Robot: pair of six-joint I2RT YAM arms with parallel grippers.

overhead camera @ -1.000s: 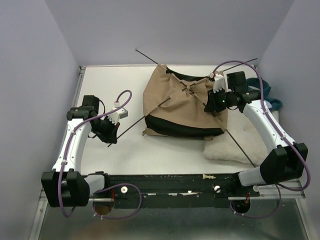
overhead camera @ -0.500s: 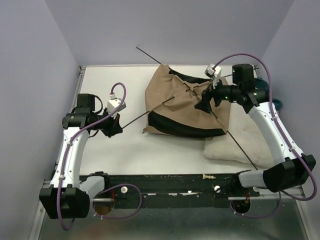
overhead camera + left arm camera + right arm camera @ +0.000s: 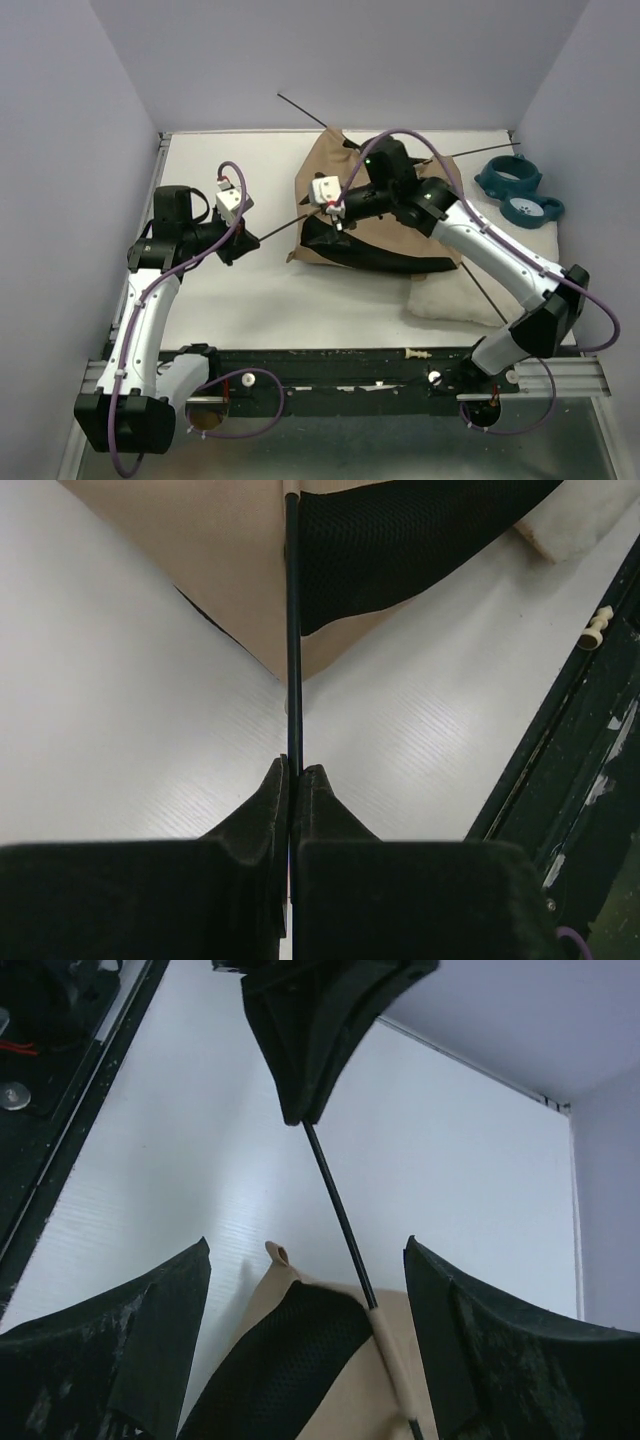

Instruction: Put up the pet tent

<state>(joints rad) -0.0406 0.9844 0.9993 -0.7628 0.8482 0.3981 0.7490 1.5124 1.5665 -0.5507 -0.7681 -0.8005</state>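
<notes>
Left tool pinched on the black pole, right tool gaping astride it: seems mid pole-raising on the pet tent; probably needs next a right-side grip.

The right gripper has swung from the 3 o'clock side of the pet tent over to its 9 o'clock edge and spread its jaws astride the pole, baring the teal bowl stand at the table's 2 o'clock.
</notes>
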